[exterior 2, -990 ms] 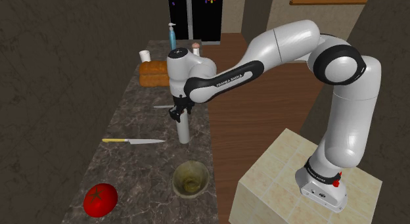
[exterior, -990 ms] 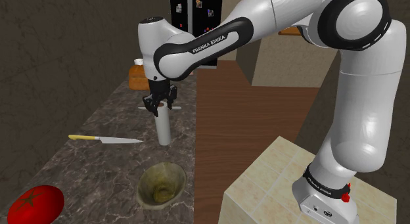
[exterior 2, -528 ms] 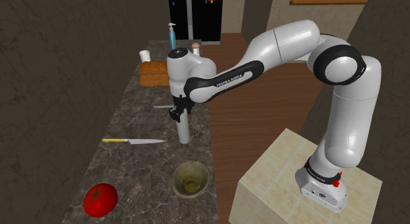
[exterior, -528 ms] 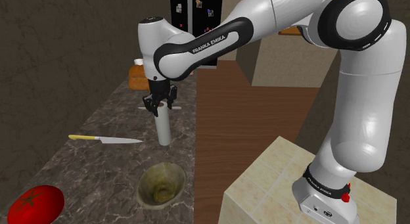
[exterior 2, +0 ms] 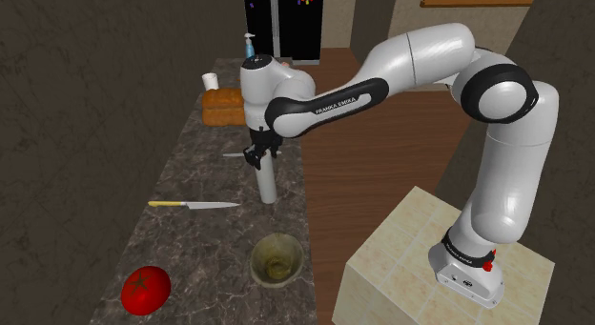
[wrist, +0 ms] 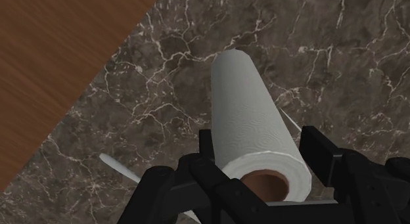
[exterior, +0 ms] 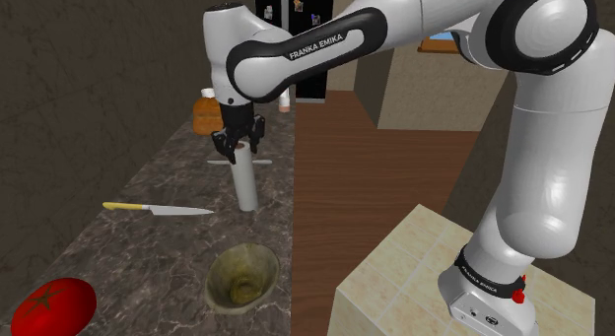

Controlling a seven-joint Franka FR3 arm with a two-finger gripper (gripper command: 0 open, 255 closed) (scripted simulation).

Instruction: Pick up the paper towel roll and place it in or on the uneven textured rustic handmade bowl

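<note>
1. Now the gripper [exterior: 239,147] clasps the top of the paper towel roll [exterior: 243,186], upright on or just above the worktop [exterior: 148,245].
2. Gripped so high, the soft roll may swing or slip.
3. The bowl [exterior: 239,275] sits by the worktop's edge; the tall roll could topple out.

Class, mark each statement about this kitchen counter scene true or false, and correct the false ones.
1. The gripper clasps the top of the upright paper towel roll. True.
2. The roll lies in the bowl. False: the bowl holds no roll; the roll is apart from it, near the knife.
3. A yellow-handled knife lies on the counter. True.
4. The tomato sits in the bowl. False: it lies on the counter, apart from the bowl.
</note>
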